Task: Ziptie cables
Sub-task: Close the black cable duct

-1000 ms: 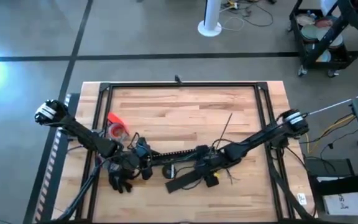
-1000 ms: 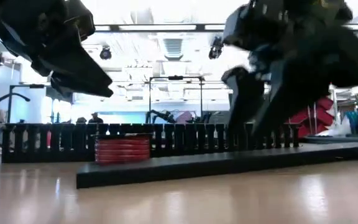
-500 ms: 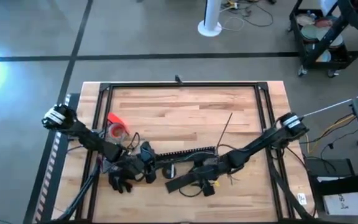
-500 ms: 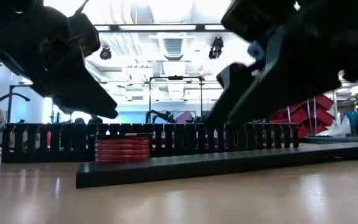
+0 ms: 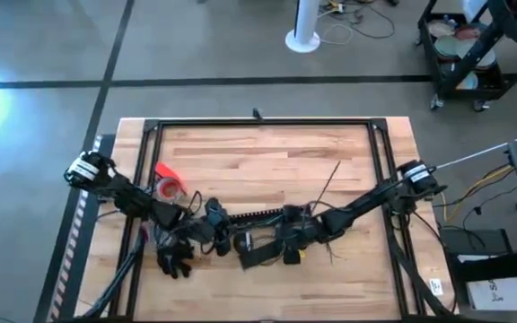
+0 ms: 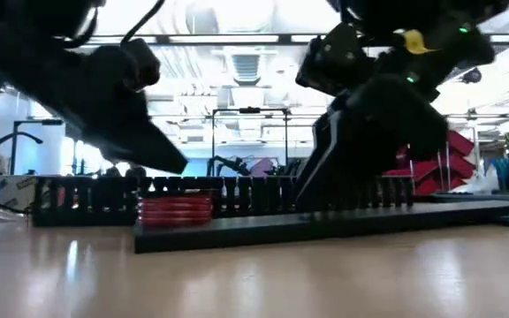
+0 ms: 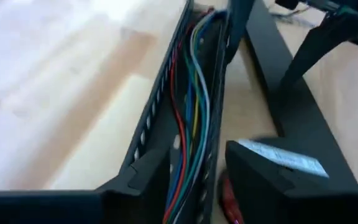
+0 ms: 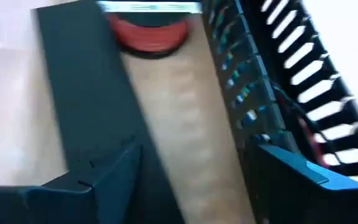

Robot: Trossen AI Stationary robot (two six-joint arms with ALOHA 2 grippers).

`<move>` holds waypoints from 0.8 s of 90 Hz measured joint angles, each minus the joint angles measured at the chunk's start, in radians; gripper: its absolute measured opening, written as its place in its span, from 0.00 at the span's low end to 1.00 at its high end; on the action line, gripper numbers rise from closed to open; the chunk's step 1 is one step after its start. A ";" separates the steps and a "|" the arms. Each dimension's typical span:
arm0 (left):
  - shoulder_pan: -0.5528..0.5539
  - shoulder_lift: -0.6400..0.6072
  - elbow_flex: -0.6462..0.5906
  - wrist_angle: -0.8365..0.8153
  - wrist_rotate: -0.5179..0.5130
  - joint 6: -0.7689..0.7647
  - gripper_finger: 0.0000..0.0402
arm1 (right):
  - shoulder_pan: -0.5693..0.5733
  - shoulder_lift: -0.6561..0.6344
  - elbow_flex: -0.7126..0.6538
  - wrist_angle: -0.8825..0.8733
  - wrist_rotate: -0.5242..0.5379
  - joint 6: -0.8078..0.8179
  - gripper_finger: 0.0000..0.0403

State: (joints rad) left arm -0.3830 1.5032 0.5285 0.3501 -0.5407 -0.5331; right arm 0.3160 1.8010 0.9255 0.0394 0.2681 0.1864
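Observation:
A long black comb-toothed duct (image 5: 267, 216) lies across the table's middle, with coloured cables (image 7: 193, 93) running inside it. The ziptie (image 5: 327, 184) lies on the wood to the far right of the duct. My left gripper (image 7: 197, 180) is open at the duct's left end, one finger on each side of it. My right gripper (image 8: 197, 180) is open and low over the gap between the duct (image 8: 272, 81) and a flat black bar (image 8: 86, 93). A few thin black wires (image 5: 332, 253) lie near the right arm. My left gripper straddles the duct's left end (image 7: 166, 143) from above, slanting along the duct. I cannot tell whether its fingers (image 7: 143, 177) touch the duct's walls. My right gripper slants down from the table's right. One fingertip (image 6: 318, 190) reaches the flat bar's top (image 6: 263, 231) beside the duct. I cannot tell whether it rests on it.
A red tape roll (image 5: 168, 185) lies at the far left of the duct. A black glove-like heap (image 5: 174, 261) sits near the left arm. A black frame (image 5: 258, 123) borders the wooden table top. Bare wood lies toward the far edge.
My left gripper has gone toward the table's right, along the duct. My right gripper has gone left and toward the near edge, lowering over the flat bar. The duct and the flat bar have slid a little toward the table's right. The red roll has stayed put.

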 joint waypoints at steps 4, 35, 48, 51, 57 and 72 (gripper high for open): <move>0.017 -0.016 0.000 -0.001 0.000 0.025 0.35 | -0.013 -0.016 0.000 -0.026 -0.031 -0.002 0.71; 0.008 -0.099 0.001 0.020 0.040 0.018 0.36 | 0.043 -0.033 0.000 0.027 -0.221 0.014 0.78; -0.005 -0.079 0.001 0.028 0.048 -0.007 0.35 | 0.060 0.017 0.000 0.132 -0.154 0.005 0.77; -0.006 -0.073 0.001 0.033 0.048 -0.008 0.35 | 0.058 0.030 0.005 0.139 -0.149 0.012 0.76; -0.006 -0.065 0.001 0.052 0.047 -0.009 0.34 | 0.055 0.055 0.008 0.125 -0.135 0.026 0.74; -0.007 -0.055 0.001 0.069 0.052 -0.009 0.33 | 0.084 0.087 0.012 0.098 -0.142 0.068 0.71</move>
State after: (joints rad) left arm -0.3897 1.4485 0.5292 0.4196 -0.4883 -0.5419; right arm 0.4000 1.8884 0.9375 0.1372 0.1262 0.2540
